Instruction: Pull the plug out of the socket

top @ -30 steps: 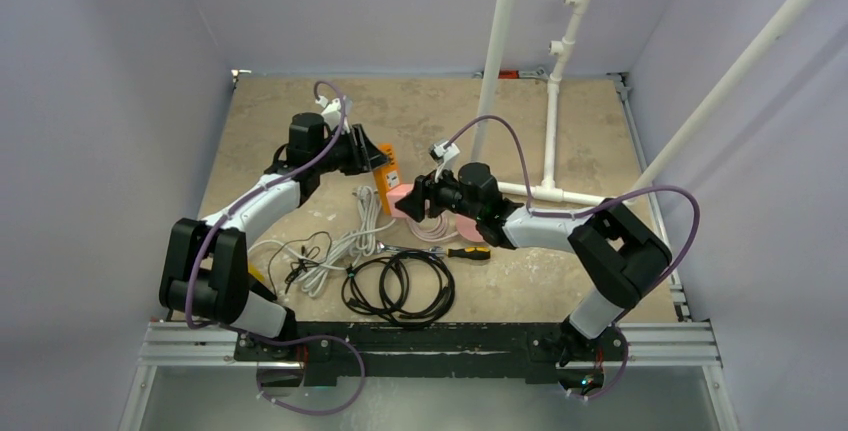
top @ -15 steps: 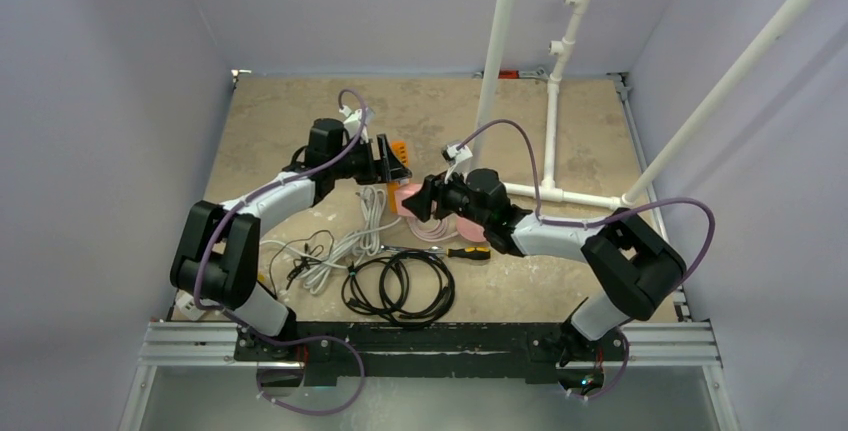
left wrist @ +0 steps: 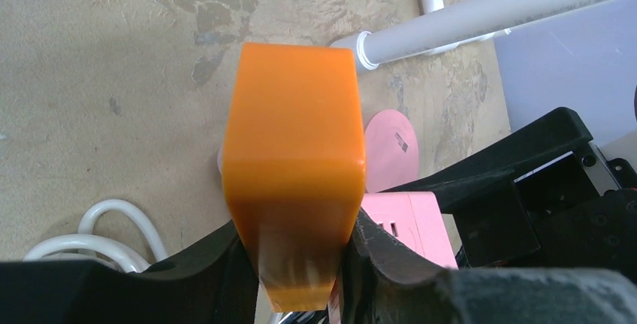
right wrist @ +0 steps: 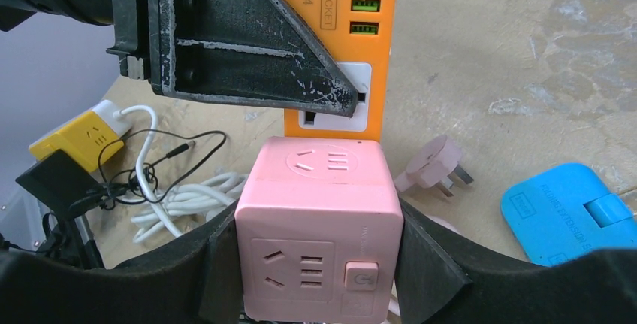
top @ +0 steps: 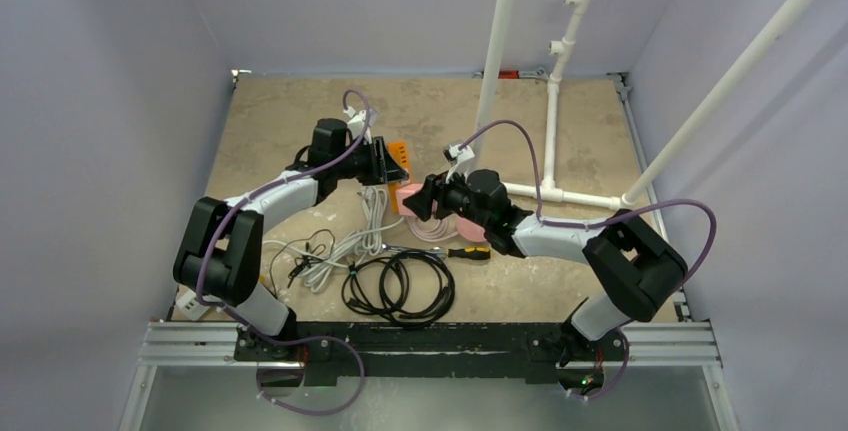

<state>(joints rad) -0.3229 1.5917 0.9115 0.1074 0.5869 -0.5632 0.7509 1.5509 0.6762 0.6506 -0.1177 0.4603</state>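
My left gripper is shut on the orange socket strip, held above the table at mid-back. In the left wrist view the strip stands up between the fingers of that gripper. My right gripper is shut on a pink cube socket, right beside and below the strip. In the right wrist view the cube fills this gripper. The strip is just behind it, its white outlet empty. A pink plug lies loose on the table beyond the cube.
A blue extension block lies at the right and a yellow cube socket at the left. White cable, a black cable coil and a screwdriver lie in front. White pipes stand at the back right.
My left gripper has carried the orange strip to the right. My right gripper has shifted slightly right with the pink cube.
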